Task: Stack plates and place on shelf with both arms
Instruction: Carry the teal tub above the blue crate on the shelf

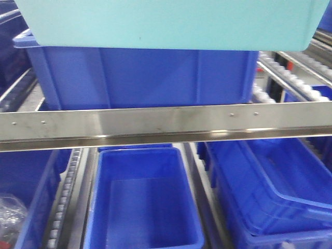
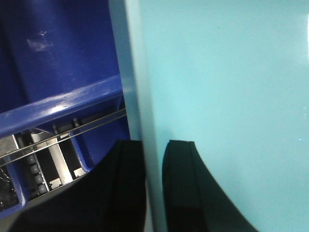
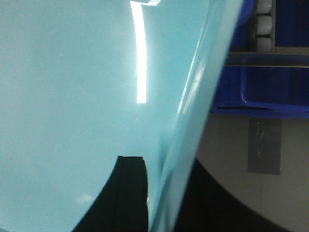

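Note:
A pale teal plate [image 1: 166, 23] hangs across the top of the front view, above the shelf's shiny steel front rail [image 1: 166, 124]. In the left wrist view the plate [image 2: 227, 96] fills the right side. My left gripper [image 2: 154, 145] is shut on its rim, one black finger on each side of the wall. In the right wrist view the plate [image 3: 72, 96] fills the left side. My right gripper [image 3: 164, 164] is shut on its opposite rim, one finger inside and one outside. Neither arm shows in the front view. I cannot tell whether more than one plate is held.
A large blue bin [image 1: 145, 72] sits on the upper tier just under the plate. Below the rail are a blue bin [image 1: 142, 202] and nested blue bins [image 1: 275, 192]. Roller tracks [image 1: 306, 83] run at the right. A clear plastic bag [image 1: 10, 212] lies at the lower left.

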`<state>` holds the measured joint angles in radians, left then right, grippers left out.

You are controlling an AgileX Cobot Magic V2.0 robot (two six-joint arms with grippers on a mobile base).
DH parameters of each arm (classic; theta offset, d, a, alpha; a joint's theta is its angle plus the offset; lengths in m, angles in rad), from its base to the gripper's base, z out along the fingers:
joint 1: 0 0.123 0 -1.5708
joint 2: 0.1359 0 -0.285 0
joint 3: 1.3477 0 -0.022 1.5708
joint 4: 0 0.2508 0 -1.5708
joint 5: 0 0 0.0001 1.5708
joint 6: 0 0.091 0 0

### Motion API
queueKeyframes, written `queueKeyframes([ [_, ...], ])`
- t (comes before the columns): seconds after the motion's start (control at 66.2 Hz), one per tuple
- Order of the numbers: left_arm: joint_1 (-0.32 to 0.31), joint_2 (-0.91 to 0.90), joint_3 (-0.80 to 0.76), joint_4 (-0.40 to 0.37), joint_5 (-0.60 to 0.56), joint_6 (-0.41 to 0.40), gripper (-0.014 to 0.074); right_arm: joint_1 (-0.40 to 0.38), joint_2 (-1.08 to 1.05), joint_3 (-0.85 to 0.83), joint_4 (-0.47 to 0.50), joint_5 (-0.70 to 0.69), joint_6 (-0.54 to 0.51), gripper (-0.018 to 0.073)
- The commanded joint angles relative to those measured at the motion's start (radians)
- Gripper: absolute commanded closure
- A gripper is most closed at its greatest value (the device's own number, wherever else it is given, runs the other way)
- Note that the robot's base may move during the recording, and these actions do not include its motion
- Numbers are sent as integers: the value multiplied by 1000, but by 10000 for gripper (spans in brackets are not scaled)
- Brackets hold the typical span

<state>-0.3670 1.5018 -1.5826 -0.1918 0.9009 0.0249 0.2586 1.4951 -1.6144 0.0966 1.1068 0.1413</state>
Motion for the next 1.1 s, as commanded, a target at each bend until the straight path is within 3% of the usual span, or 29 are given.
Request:
queueKeyframes([
  [0.0,-30,-46,-33,-154,-63,23,509,20,-39,-43,150,-117,-35,504],
  [1.088,-30,-46,-33,-154,-63,23,509,20,-39,-43,150,-117,-35,504],
])
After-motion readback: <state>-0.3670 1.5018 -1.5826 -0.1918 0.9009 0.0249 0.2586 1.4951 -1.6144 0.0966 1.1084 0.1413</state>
